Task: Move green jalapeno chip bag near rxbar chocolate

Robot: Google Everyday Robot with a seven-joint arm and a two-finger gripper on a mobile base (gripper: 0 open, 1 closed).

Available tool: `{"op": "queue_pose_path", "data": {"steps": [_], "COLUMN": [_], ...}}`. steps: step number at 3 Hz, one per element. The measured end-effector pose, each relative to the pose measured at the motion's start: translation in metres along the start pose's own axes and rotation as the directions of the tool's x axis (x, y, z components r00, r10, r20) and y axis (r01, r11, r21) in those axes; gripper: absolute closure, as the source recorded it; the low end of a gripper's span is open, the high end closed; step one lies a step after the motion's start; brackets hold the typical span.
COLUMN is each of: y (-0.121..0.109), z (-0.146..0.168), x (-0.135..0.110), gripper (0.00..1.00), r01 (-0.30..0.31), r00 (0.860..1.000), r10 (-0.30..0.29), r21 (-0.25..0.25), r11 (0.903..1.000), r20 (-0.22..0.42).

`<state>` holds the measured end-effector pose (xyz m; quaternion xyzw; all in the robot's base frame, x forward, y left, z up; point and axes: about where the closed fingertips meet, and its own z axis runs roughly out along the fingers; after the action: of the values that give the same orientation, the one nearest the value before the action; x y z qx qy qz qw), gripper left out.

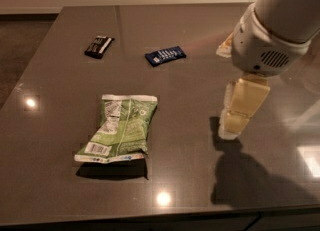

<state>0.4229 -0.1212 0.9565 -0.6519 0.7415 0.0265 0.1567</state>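
The green jalapeno chip bag lies flat on the dark table, left of centre near the front, with its barcode end toward me. The rxbar chocolate, a small black bar, lies at the far left, well behind the bag. My gripper hangs from the white arm on the right. It points down, well above the table, and is about a bag's width to the right of the bag. It holds nothing that I can see.
A dark-blue bar with white print lies at the back centre, right of the black bar. A pale object peeks out behind the arm. The table's front edge runs along the bottom, and floor shows past its left edge.
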Motion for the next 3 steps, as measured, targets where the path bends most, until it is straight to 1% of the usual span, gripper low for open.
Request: {"op": "queue_pose_path", "data": {"steps": [1,2,3], "y": [0.025,0.04,0.048], "z": [0.034,0.06,0.082], "x": [-0.043,-0.073,-0.099], "gripper": [0.0,0.0,0.0], "r01": [0.003,-0.021,-0.032], "r00": [1.0,1.0,0.999], "r10": [-0.003,0.021,0.032], "r21": [-0.031,-0.047,-0.059], "r11": [0.9995,0.9987,0.9978], "r20": [-0.011,-0.007,-0.006]}}
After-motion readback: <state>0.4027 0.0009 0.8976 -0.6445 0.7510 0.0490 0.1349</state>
